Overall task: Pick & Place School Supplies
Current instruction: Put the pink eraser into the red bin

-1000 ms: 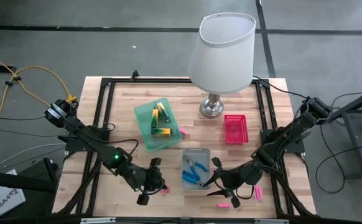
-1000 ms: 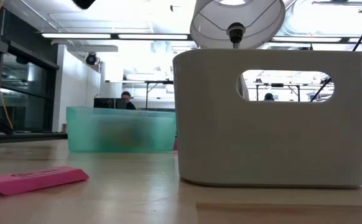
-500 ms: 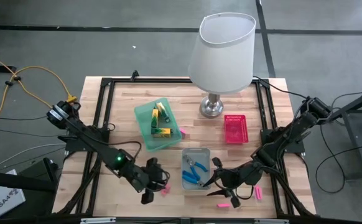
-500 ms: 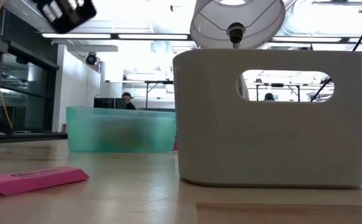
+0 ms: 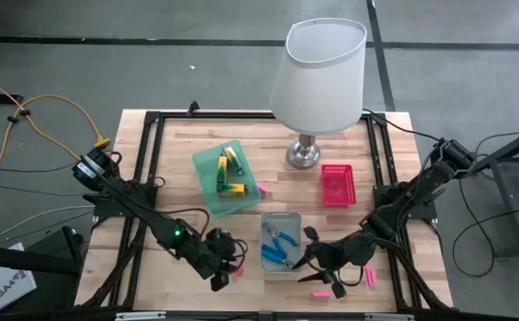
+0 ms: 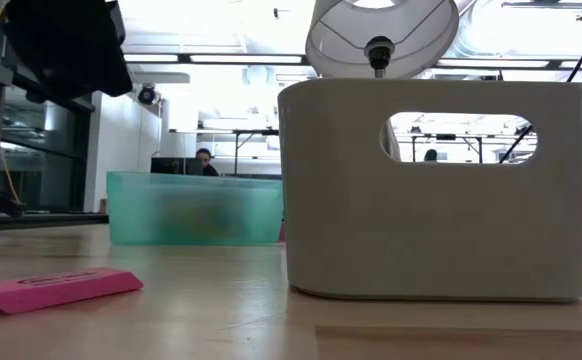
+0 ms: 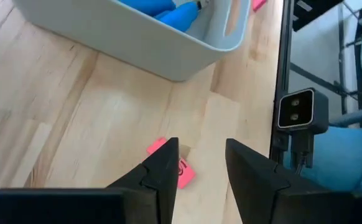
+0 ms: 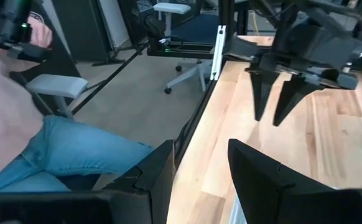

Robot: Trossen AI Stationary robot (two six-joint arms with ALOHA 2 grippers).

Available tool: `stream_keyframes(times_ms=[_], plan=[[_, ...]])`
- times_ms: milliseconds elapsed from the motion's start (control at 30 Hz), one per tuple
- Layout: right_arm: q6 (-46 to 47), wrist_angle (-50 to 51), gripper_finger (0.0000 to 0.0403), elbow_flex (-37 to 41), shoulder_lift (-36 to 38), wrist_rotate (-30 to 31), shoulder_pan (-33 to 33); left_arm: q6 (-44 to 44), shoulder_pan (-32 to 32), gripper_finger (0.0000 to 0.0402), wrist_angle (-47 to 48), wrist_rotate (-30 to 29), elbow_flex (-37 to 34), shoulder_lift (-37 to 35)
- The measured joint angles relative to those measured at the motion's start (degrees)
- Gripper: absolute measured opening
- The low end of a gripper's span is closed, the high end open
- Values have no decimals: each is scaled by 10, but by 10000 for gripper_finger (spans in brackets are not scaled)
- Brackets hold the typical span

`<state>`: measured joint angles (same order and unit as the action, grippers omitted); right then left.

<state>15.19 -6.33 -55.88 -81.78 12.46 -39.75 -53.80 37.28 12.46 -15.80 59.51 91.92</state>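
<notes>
While my left tool (image 7: 196, 165) hangs narrowly parted over the pink bar (image 7: 175, 169) low in the frame, I'd pinch that light, stiff, flat thing across its width.

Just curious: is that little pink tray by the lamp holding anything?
No, the pink tray beside the lamp looks empty in the high view; only its ribbed floor shows.

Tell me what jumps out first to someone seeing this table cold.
The big white-shaded lamp dominates the far side of the table, standing beside a small pink tray. Nearer the middle sit a green tray with yellow-and-green pieces and a grey tray with blue-handled pliers. At the near edge the left tool hangs open over a flat pink bar, facing the open right tool.
</notes>
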Motion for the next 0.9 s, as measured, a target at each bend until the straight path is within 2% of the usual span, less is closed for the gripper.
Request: stream_keyframes(times_ms=[333, 667, 900], plan=[[0, 23, 144, 0, 0, -11, 0, -42, 0, 119, -4, -8, 0, 0], [0, 50, 144, 0, 0, -6, 1, 74, 0, 114, -10, -9, 0, 14], [16, 58, 144, 0, 0, -6, 2, 95, 0, 114, -5, 10, 0, 44]])
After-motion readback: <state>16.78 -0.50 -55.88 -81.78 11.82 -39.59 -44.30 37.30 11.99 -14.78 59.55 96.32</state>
